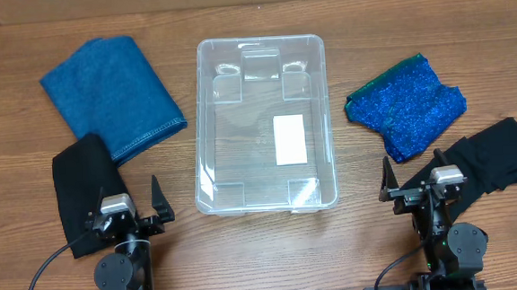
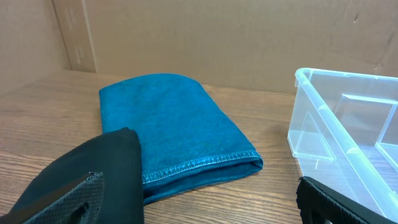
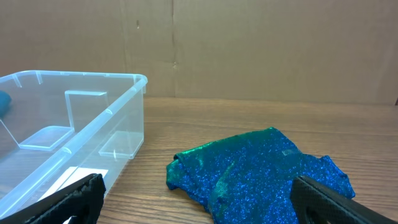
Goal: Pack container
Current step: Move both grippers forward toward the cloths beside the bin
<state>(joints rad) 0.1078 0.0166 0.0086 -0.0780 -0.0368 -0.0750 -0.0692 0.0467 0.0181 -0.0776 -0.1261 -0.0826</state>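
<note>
Wood-grain table (image 1: 18, 34) underneath, brown cardboard wall (image 2: 217, 37) behind. Centred between the arms: the container (image 1: 262, 127), empty, long axis running straight away from the arm bases, white label (image 1: 290, 139) on its floor. Off its near corners, apart from it: left gripper (image 1: 127, 205) and right gripper (image 1: 415, 176), both with fingers spread wide, holding nothing. Left of the container, a folded blue towel (image 1: 112, 95), with the left black cloth (image 1: 86, 187) close by the left gripper. Right of the container, a glittery blue-green cloth (image 1: 406, 104) directly ahead of the right fingers, and the right black cloth (image 1: 497, 153) further out. Probably equal reach on either side.
</note>
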